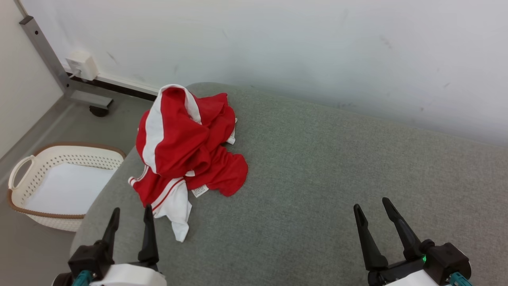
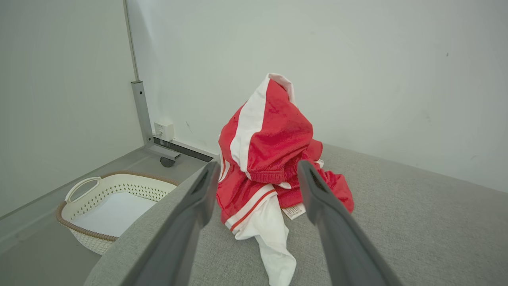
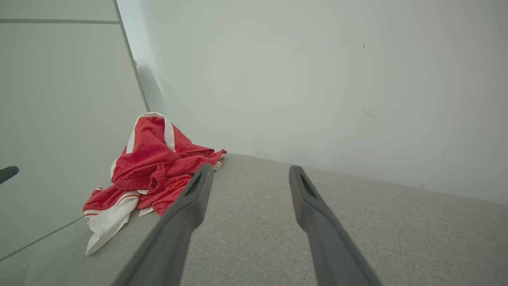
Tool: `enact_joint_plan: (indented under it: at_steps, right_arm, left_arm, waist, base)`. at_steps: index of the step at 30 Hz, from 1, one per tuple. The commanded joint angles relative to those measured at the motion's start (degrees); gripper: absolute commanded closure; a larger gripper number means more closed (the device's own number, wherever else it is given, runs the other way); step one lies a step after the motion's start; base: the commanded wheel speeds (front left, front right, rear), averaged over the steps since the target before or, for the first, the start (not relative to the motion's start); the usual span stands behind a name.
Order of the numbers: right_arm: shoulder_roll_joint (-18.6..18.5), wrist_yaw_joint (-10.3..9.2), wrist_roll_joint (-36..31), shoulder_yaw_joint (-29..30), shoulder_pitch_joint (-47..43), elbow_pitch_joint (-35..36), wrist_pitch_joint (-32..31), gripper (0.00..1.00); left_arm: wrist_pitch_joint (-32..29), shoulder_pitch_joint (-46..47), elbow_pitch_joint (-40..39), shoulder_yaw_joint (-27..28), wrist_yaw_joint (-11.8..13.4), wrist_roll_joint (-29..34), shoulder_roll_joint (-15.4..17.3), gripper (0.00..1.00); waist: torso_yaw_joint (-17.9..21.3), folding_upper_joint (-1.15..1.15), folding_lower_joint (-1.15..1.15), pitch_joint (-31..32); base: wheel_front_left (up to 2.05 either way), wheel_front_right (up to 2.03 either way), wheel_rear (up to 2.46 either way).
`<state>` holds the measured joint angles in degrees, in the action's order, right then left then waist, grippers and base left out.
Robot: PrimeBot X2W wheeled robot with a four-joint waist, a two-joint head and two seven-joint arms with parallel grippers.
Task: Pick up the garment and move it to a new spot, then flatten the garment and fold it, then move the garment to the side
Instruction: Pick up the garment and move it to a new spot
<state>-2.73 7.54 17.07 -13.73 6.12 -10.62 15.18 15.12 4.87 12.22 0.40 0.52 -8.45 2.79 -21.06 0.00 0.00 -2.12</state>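
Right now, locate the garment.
In the head view the garment lies crumpled at the grey surface's left edge, just ahead of the left gripper, with the basket on the floor leftward.

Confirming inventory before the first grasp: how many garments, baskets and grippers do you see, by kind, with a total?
red-and-white garment: 1, crumpled on the grey padded surface
white laundry basket: 1, on the floor
grippers: 2, left gripper and right gripper, both open and holding nothing
Total: 4

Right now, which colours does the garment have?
The garment is red with white stripes and a white panel, clearest in the left wrist view.
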Motion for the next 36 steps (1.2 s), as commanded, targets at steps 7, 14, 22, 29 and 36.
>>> enact_joint_plan:
  at_steps: [7,14,22,29,36]
  right_arm:
    - [-0.3,-0.1,0.4,-0.8,0.9,-0.3,0.0,0.0]
    - [-0.3,-0.1,0.0,-1.1,1.1,-0.7,0.0,0.0]
    - [-0.3,-0.1,0.7,-1.1,2.5,0.0,0.0,0.0]
    - [-0.3,-0.1,0.5,-1.4,4.4,0.1,0.0,0.0]
    - [-0.3,-0.1,2.0,-2.1,6.4,0.4,0.0,0.0]
  left_arm:
    - [0.1,3.1,2.8,1.3,-1.5,0.2,0.2,0.0]
    - [-1.1,10.0,8.1,0.7,-4.8,-1.8,2.1,0.0]
    - [-10.1,21.7,10.2,2.8,-6.4,-5.0,8.3,0.0]
    - [-20.1,31.7,16.1,6.8,-6.5,-9.1,14.7,0.0]
    - [-27.8,37.7,28.1,9.3,-6.4,-11.2,21.9,0.0]
  waist:
    - [0.3,0.0,0.0,0.2]
    - [2.0,0.0,0.0,-0.2]
    - [7.2,0.0,0.0,-2.8]
    - [13.0,0.0,0.0,-6.2]
    - [19.4,0.0,0.0,-8.6]
  base:
    - [0.0,0.0,0.0]
    - [0.0,0.0,0.0]
    - [0.0,0.0,0.0]
    - [0.0,0.0,0.0]
    - [0.0,0.0,0.0]
